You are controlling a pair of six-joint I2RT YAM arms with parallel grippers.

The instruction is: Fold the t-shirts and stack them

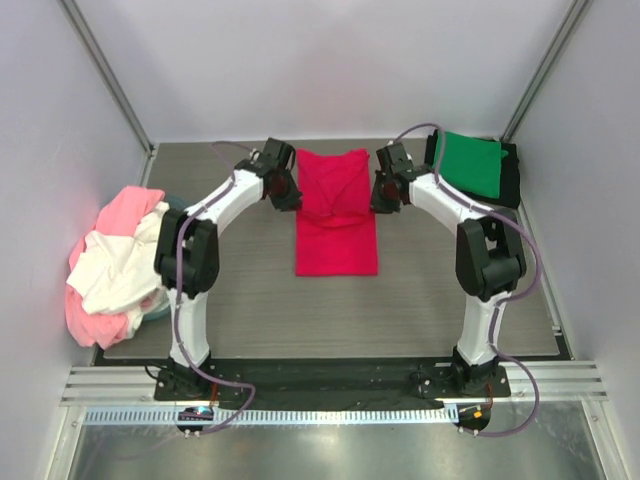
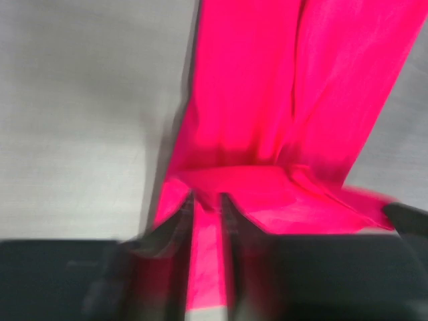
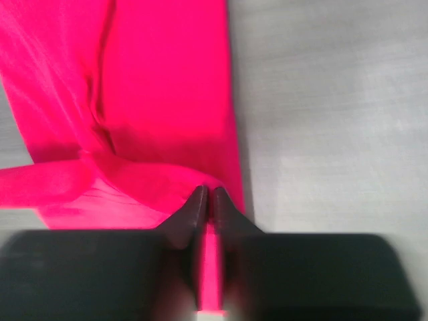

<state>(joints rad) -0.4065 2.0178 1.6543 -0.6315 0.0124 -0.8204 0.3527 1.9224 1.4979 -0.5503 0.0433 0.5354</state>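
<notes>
A crimson t-shirt [image 1: 337, 215] lies as a long narrow strip in the middle of the table, its near end lifted and bent over. My left gripper [image 1: 287, 195] is at its left edge. In the left wrist view the gripper [image 2: 206, 197] has its jaws a narrow gap apart, with red cloth [image 2: 267, 100] showing between them. My right gripper [image 1: 385, 195] is at the right edge. In the right wrist view the gripper [image 3: 207, 194] has its tips a narrow gap apart, with red cloth [image 3: 154, 87] showing between them. A green t-shirt [image 1: 470, 165] lies folded on a black one [image 1: 512, 175] at the far right.
A loose heap of light pink and white t-shirts [image 1: 115, 260] sits at the left edge of the table, with a bit of greyish-teal cloth [image 1: 160, 305] under it. The grey table [image 1: 420, 300] is walled by white panels on three sides.
</notes>
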